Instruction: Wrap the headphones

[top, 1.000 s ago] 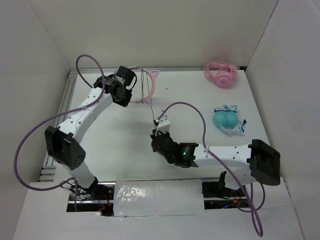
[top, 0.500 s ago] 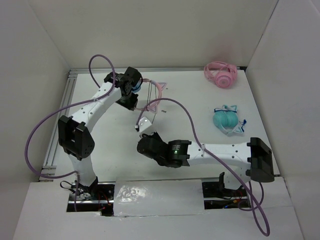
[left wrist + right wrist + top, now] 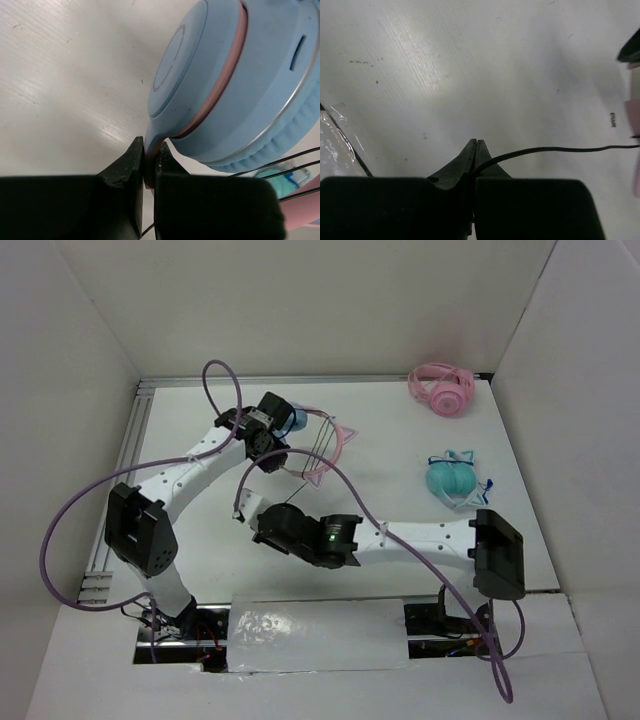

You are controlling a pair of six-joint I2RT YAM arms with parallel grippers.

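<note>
All-pink headphones (image 3: 440, 388) are seen at the upper right of the white table (image 3: 400, 430); teal headphones (image 3: 455, 480) are laid below them, apart. A crinkled clear sheet (image 3: 315, 635) is spread at the bottom centre.

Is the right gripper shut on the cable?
Shut. Right wrist view: the right gripper tips meet with no gap, pinching the cable.

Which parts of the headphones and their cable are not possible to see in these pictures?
- Left wrist: the headphones are cut by the top and right edges; only one cup shows.
- Right wrist: the cable leaves by the right edge; its ends are unseen.
- Top: the cable's ends are unseen.
</note>
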